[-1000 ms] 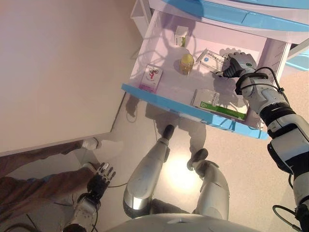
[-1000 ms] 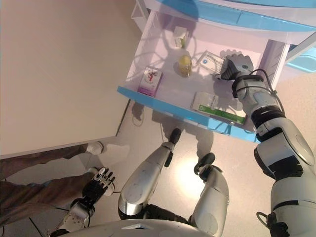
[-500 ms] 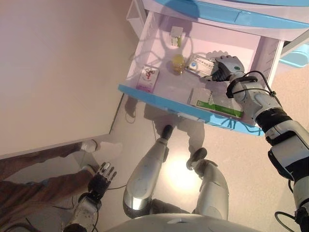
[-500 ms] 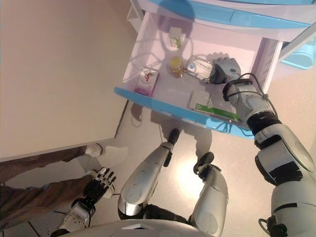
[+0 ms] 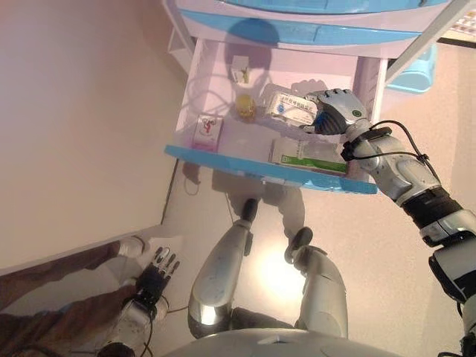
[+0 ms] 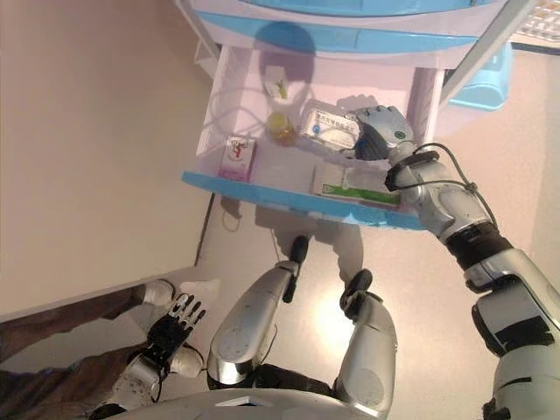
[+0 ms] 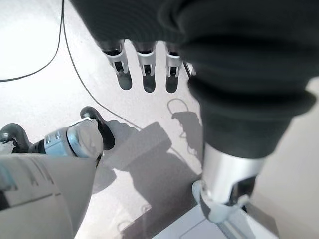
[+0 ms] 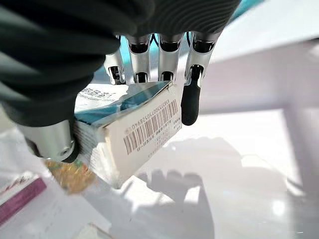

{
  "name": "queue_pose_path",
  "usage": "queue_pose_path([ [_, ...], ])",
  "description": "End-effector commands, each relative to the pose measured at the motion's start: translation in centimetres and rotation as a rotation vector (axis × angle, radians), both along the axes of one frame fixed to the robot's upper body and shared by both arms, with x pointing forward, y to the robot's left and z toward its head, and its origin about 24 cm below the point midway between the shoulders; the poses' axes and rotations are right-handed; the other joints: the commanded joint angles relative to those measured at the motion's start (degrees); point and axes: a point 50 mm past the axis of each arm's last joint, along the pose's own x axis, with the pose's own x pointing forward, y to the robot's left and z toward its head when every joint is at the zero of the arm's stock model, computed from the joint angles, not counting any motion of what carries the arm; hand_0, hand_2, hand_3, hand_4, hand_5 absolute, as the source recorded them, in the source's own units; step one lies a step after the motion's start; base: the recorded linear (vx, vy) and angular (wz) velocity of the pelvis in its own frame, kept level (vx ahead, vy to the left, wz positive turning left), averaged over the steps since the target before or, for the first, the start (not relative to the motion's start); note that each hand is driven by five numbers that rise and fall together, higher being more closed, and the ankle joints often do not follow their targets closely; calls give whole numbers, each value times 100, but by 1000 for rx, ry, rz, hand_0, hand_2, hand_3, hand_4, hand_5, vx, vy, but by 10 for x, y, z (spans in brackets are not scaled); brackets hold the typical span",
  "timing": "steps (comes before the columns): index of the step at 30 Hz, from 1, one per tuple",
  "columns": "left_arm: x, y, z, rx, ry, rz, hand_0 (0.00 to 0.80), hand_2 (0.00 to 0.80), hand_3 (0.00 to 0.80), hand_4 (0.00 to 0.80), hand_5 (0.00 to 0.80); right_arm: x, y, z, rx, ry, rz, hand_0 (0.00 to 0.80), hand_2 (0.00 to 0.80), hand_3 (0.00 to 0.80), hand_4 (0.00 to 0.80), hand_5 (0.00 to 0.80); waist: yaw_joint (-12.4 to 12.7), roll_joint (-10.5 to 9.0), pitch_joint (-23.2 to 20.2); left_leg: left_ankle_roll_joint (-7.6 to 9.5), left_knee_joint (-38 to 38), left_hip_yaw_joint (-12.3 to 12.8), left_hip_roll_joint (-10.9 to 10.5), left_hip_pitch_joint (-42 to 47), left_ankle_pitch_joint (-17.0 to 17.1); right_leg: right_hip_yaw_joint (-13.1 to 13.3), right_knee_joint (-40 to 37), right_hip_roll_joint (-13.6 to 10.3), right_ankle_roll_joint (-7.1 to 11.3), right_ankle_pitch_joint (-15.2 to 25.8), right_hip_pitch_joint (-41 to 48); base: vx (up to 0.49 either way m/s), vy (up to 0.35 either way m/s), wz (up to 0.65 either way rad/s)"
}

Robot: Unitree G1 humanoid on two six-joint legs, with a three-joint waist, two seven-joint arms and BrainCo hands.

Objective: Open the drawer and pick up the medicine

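**Right hand clamped on the medicine box over the open drawer**

Your right hand (image 5: 336, 111) has its fingers (image 8: 191, 94) and thumb closed around the white medicine box (image 8: 130, 130), holding it above the floor of the pulled-out drawer (image 5: 260, 165), toward its right side. Inside the drawer you can see a green-and-white box (image 5: 306, 155) at the near edge, a yellow bottle (image 5: 245, 106), a pink-printed box (image 5: 207, 131) on the left and a small white box (image 5: 239, 69) at the far side. Your left hand (image 5: 155, 269) hangs low at the near left with its fingers (image 7: 146, 69) straight, holding nothing, next to a person's leg (image 5: 67, 321).
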Motion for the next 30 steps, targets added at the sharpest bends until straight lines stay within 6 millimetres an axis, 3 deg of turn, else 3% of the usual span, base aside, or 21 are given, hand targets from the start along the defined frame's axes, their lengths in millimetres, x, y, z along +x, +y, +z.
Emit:
queue_pose_path([
  [1,-40,15,-10,36,92,51,0,0,0,0,0,-10,6,27,-22,-100,86,800,800,800,800,800,-80,-101,-286,130,-418,325,-90,451,-584,-60,199,8,299,81,144,-13,-27,-18],
  [8,-44,20,-13,46,120,78,0,0,0,0,0,-36,23,41,-24,-120,278,800,800,800,800,800,-215,-229,-437,111,-582,411,-72,666,-621,15,52,78,365,109,326,6,-19,-11],
  [18,-53,21,-19,68,152,86,0,0,0,0,0,-100,64,71,-34,-160,682,800,800,800,800,800,-393,-393,-864,62,-1038,510,-38,1056,-572,144,-215,201,496,203,604,28,-2,-8],
  [30,-61,17,-25,92,208,73,0,0,0,0,0,-138,77,97,27,-253,852,800,800,800,800,800,-462,-541,-1366,49,-1301,482,-42,1405,-592,219,-428,291,520,182,932,46,-13,-4],
])
